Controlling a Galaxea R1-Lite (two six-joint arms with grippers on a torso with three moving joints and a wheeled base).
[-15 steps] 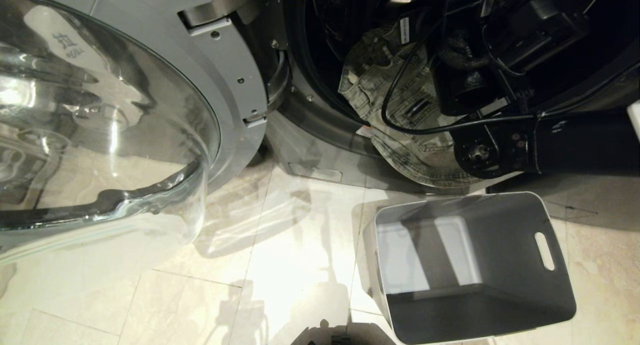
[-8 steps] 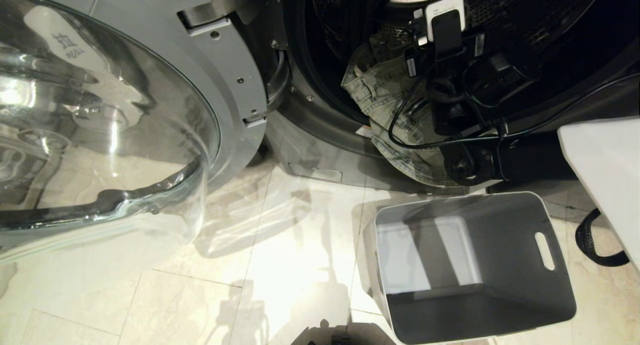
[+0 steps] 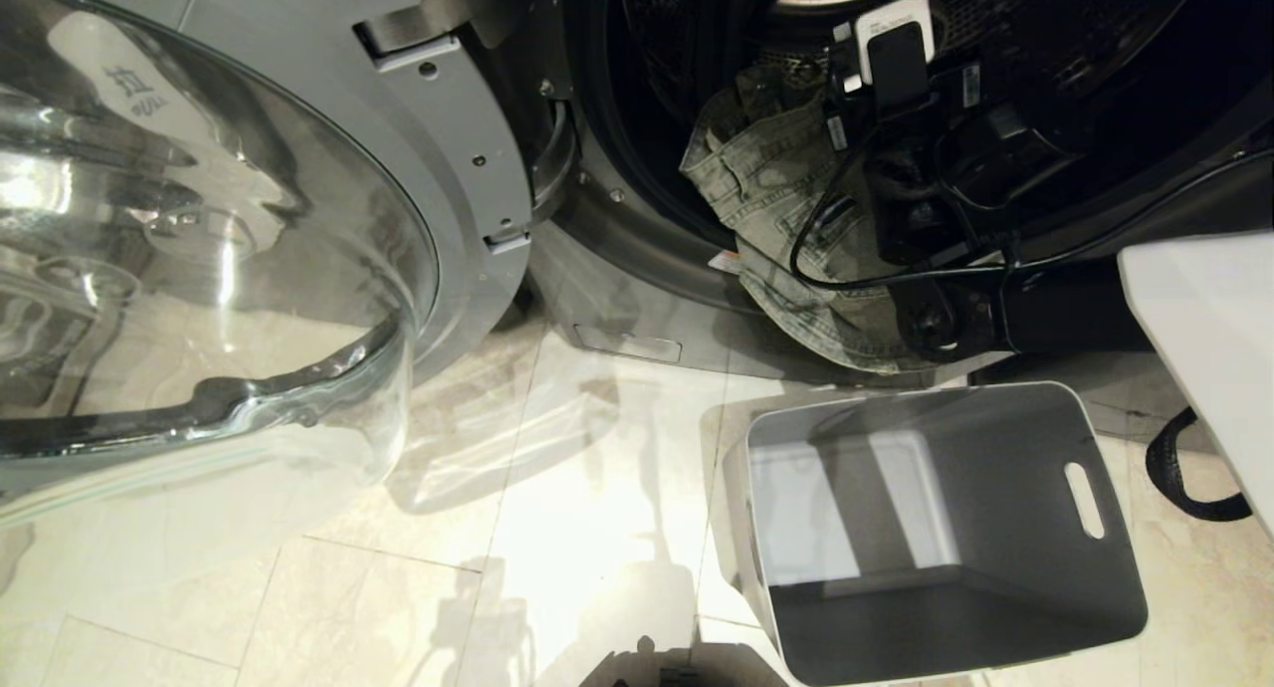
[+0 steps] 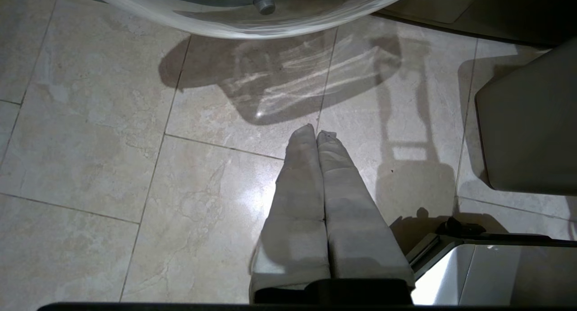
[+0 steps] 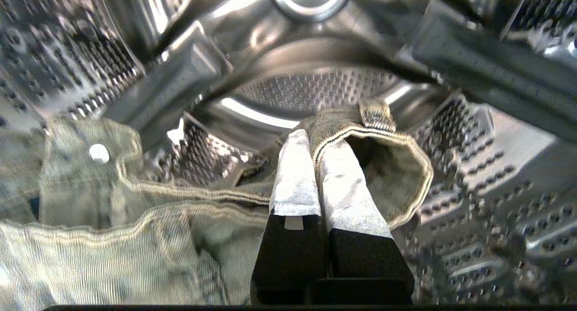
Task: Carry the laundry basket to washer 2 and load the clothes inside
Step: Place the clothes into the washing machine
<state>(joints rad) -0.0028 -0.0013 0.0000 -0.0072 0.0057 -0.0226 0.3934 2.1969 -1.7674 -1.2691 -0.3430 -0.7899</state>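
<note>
Right hand (image 5: 315,142) clamped, arm reaching forward; left hand (image 4: 317,135) closed, parked.

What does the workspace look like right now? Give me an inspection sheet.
Surface: pale tiled floor, shadows across it.
Job's things: laundry basket empty, on the floor below the washer opening; washer door swung open; clothes part inside the drum, part draped over the lip.
Clutter: nothing seen.
Grippers: right tool inside the drum, shut on the clothes' waistband; left tool shut, empty, above the floor.
Cables: black cable looping from the right arm across the clothes.
Surroundings: white panel at the right edge.
</note>
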